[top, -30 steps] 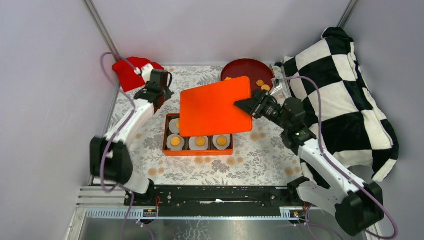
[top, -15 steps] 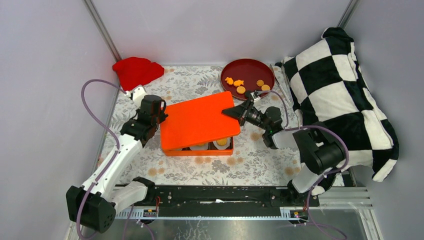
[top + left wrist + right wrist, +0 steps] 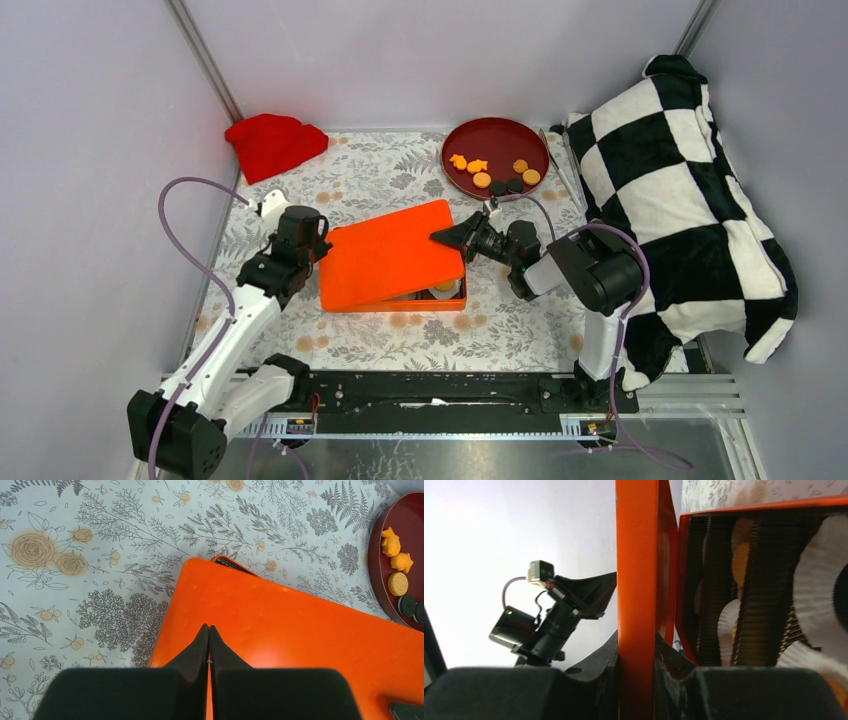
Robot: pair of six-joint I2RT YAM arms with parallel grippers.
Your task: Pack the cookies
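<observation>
**A:** From above, where are the cookies?

**B:** Most of the cookies [image 3: 482,180] lie on the dark red plate [image 3: 495,135], at 1 o'clock from the orange box [image 3: 420,305]. They are orange, with two black ones just beside them. One more orange disc shows at the box's 4 o'clock corner, where it is left uncovered.

**A:** And the orange lid?

**B:** The orange lid [image 3: 390,255] lies askew over the box and hides nearly all of it. The left gripper [image 3: 322,245] meets its 9 o'clock edge, and the right gripper [image 3: 440,238] meets its 3 o'clock edge. On the floral tablecloth [image 3: 400,170], a red cloth [image 3: 272,143] sits at 10 o'clock. A black-and-white checked blanket [image 3: 680,200] is at 3 o'clock.

**A:** What about the left wrist camera?

**B:** The fingers [image 3: 197,652] are pressed together with nothing between them, their tips over the lid [image 3: 300,630] near its edge. I cannot tell whether they touch it. A corner of the box [image 3: 230,562] pokes out at 12 o'clock. The plate [image 3: 410,525] is at 2 o'clock, with orange cookies [image 3: 398,583] and black ones below them.

**A:** And the right wrist camera?

**B:** Here the lid [image 3: 636,555] runs edge-on up the frame, clamped between the two fingers [image 3: 594,670]. At 3 o'clock the box [image 3: 749,506] is seen from its open side. It holds white paper cups [image 3: 819,580] between brown dividers, with a little orange showing inside. At 9 o'clock the left arm reaches toward the lid's far face.
</observation>
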